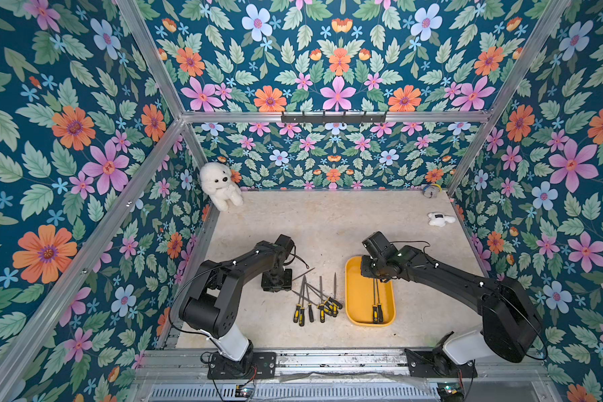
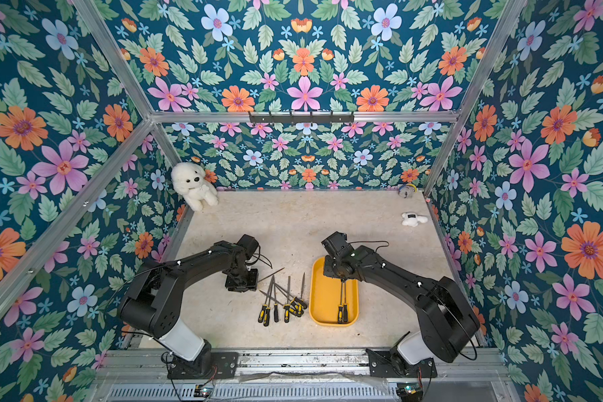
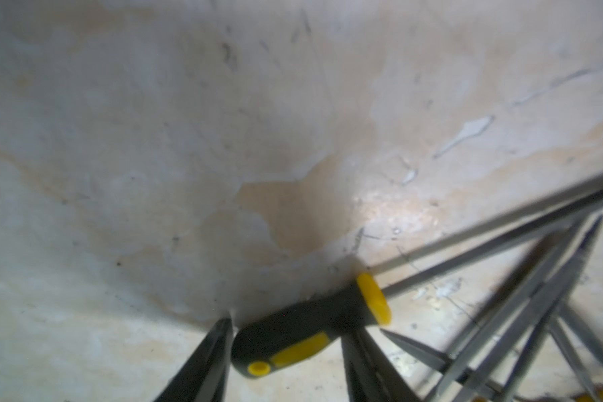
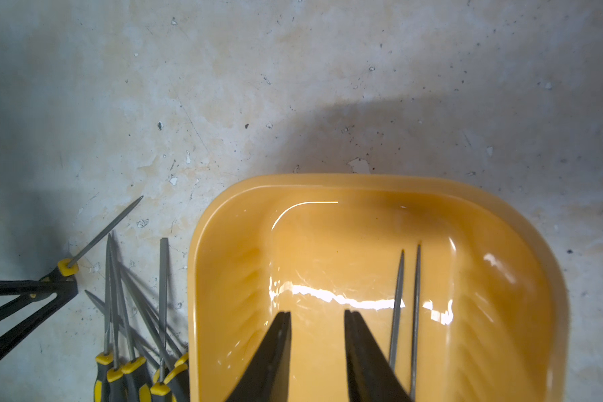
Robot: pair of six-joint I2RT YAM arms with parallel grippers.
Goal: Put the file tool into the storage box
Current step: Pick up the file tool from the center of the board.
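Grip unconfirmed: left tool (image 3: 293, 329) sits half-open around the file handle (image 3: 310, 325) beside the pile (image 1: 319, 301). Clamp before you lift, then lay it lengthwise in the box (image 1: 359, 302), where your right tool (image 4: 317, 313) hovers parted, empty.

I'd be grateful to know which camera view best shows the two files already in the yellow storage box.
A top view: the two files show handles and blades in the storage box. The right wrist view shows only their blades; the left wrist view, nothing.
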